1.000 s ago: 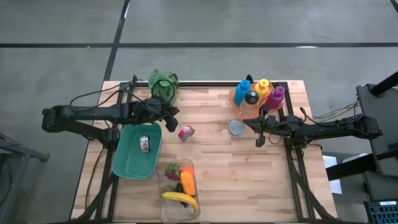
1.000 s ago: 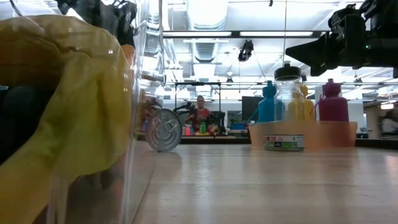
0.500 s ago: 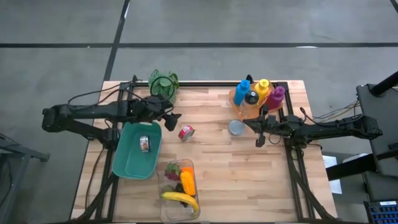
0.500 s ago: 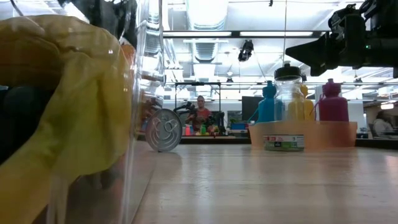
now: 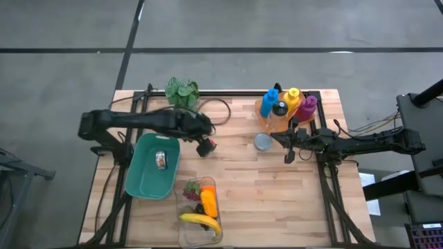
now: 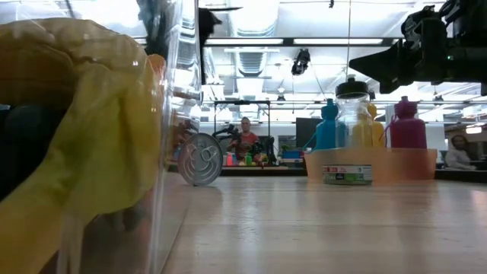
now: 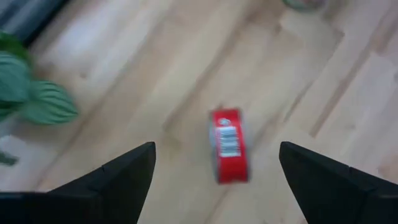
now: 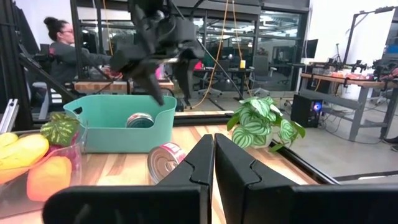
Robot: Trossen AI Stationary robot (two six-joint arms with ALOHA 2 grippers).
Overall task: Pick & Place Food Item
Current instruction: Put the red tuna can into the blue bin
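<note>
Treat the teal plastic bin (image 5: 153,168) as your landmark. It already holds one small silver-topped can (image 5: 161,160), so judge one placement as complete. The next item, a red-labelled can (image 7: 229,145) lying on its side, rests on the wooden table (image 5: 277,187) just beside the bin, on the side facing the right arm. It is not yet gripped.

The left gripper (image 5: 205,140) hovers directly over this can with its fingers spread wide; in the left wrist view the can lies between them. What remains, by this evidence: lower, close on the can, lift it and carry it to the bin.

The right gripper (image 5: 289,155) waits well apart from the bin, fingers pressed together, holding nothing.

Check the other containers. The clear plastic box (image 5: 199,238) near the bin holds a banana, an orange piece and other fruit. The orange tray (image 6: 370,164) far from the bin holds coloured bottles.
</note>
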